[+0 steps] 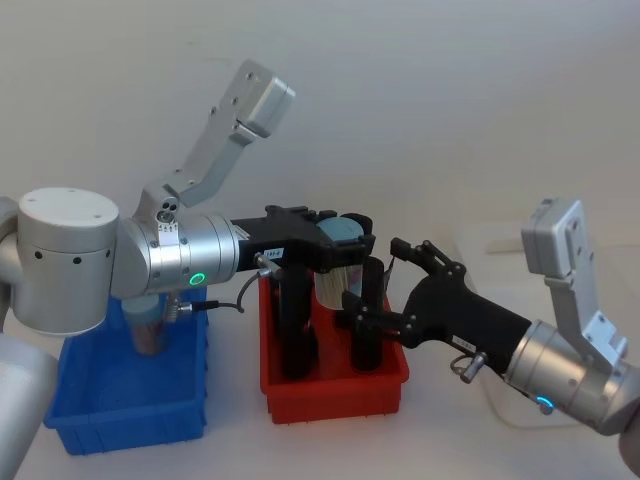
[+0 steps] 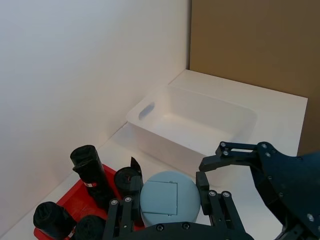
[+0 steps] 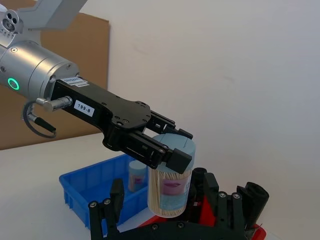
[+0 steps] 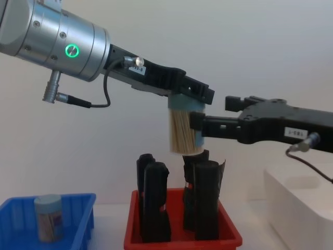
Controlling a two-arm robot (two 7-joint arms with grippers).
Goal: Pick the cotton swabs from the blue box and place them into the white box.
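My left gripper (image 1: 345,245) is shut on the pale blue cap of a tub of cotton swabs (image 4: 184,135), holding it upright in the air above the red tray. My right gripper (image 4: 210,112) is open, with its fingers still short of the tub's lower body (image 3: 170,187). A second tub of cotton swabs (image 1: 147,325) stands in the blue box (image 1: 130,410) at the left. The white box (image 2: 200,125) sits at the right, beyond the right arm.
A red tray (image 1: 335,390) with several upright black rolls (image 4: 153,208) stands between the blue and white boxes, directly under the held tub. A white wall runs behind the table, and a brown board (image 2: 255,45) stands past the white box.
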